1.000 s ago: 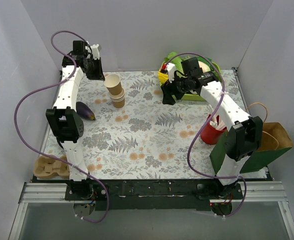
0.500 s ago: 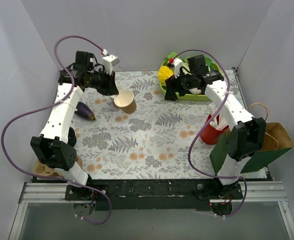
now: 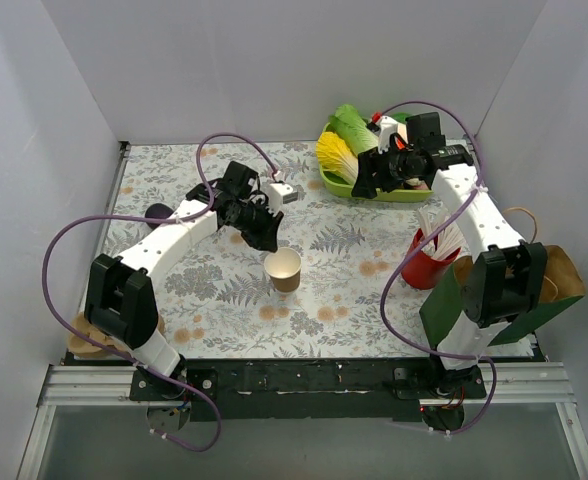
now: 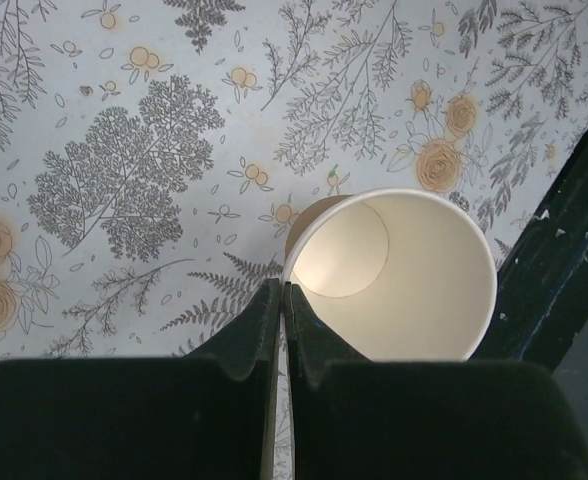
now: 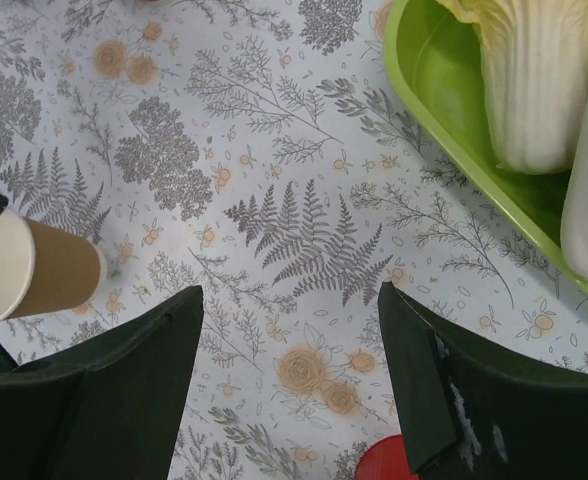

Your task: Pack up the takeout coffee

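Note:
A tan paper cup (image 3: pixel 283 270), cream-white inside and with no lid, is upright at the middle of the flowered tablecloth. My left gripper (image 3: pixel 270 243) is shut on its rim, one finger inside and one outside, as the left wrist view shows (image 4: pixel 280 300) with the cup's mouth (image 4: pixel 404 290) to the right. Whether the cup's base touches the cloth I cannot tell. No black lid shows. My right gripper (image 3: pixel 369 182) is open and empty over the cloth by the green tray; in its view (image 5: pixel 289 370) the cup (image 5: pixel 34 270) stands at far left.
A green tray (image 3: pixel 374 193) of leafy vegetables (image 5: pixel 534 80) sits at the back right. A red cup of straws (image 3: pixel 426 262) and a green bag (image 3: pixel 474 305), brown inside (image 3: pixel 559 268), stand at right. A cardboard cup carrier (image 3: pixel 94 335) lies front left, a dark eggplant (image 3: pixel 157 212) behind the left arm.
The left arm swung from the back left to the middle of the table with the cup in its gripper. The stack of cups no longer shows. The right gripper moved a little to the right.

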Robot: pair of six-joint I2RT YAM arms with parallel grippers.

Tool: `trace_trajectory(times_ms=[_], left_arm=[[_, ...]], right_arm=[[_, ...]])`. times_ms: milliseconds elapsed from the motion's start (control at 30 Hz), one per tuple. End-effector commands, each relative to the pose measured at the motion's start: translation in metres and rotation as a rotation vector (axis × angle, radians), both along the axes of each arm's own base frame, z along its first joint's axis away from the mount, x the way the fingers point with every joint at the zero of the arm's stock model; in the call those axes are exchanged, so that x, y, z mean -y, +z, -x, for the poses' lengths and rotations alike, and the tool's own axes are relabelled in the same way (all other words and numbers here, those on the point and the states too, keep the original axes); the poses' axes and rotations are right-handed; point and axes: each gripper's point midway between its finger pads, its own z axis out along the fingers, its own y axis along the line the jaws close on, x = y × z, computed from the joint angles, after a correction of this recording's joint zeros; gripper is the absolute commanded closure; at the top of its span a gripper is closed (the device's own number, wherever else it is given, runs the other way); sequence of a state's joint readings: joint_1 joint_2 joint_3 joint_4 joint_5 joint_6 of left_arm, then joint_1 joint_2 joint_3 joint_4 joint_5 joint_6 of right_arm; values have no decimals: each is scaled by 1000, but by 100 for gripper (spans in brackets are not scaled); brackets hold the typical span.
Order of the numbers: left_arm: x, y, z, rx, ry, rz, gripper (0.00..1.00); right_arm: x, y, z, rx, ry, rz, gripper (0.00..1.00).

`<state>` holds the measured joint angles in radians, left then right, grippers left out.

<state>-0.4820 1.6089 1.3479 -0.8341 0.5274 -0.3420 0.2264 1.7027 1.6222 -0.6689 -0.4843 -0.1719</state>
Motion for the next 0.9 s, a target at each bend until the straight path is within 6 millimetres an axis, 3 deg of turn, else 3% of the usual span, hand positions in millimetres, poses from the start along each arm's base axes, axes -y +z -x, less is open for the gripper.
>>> trace_trajectory(times_ms=[0,233,500,700,867], left_arm=[[9,12,-18,118,38,40,100],[0,-6,-42,169,179,-28,100],[-7,-23,-40,137,212,-70,100],[-5,-11,-40,134,187,-66,73],[-5,19,-40,183,163,-40,63]], right_arm=[[-4,21,8,71,27,-36,21],[-1,29,10,105,39,-22,21],[4,40,2,184,34,49,22],[3,49,-8,212,43,61,22],[0,48,-7,203,64,48,22]])
